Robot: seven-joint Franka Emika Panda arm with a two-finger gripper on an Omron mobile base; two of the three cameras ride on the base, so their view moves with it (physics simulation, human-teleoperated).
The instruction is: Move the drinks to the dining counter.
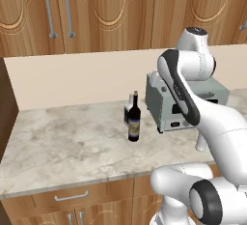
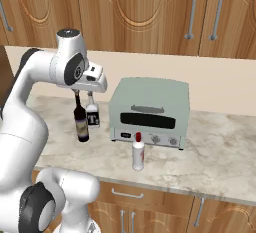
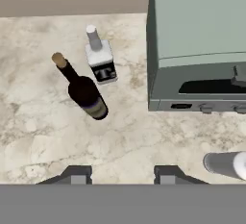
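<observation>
The wine bottle point(image 1: 134, 119) stands upright a little right of centre in the left base view, on the marble surface point(image 1: 62, 147) under the wooden cabinets point(image 1: 96, 11). In the hand view it sits left of centre, cork toward the upper left. The short clear bottle point(image 3: 100, 55) with the black label is just beside it, behind it toward the wall; whether the 2 touch I cannot tell. The small white bottle point(image 2: 138, 152) with the red cap stands apart from them, at lower centre of the right base view, in front of the pale green toaster oven point(image 2: 150, 112). So all 3 drinks are on the worktop, and none has reached the dining counter.

The hand point(image 3: 124, 174) hangs above the worktop, looking down; its dark fingers are over bare marble, in front of the 2 bottles. In the hand view the 2 finger tips at the bottom edge stand apart with bare marble between them, so the hand is open and holds nothing.

My reading is that the step in hand is the approach for a first pick, most likely the small white bottle. The next move calls for shifting the hand until the white bottle's neck or shoulder lies between the fingers, then coming down and closing. The toaster oven so near behind leaves little room on that side, so a finger could knock it; closing from the free sides looks safer.
</observation>
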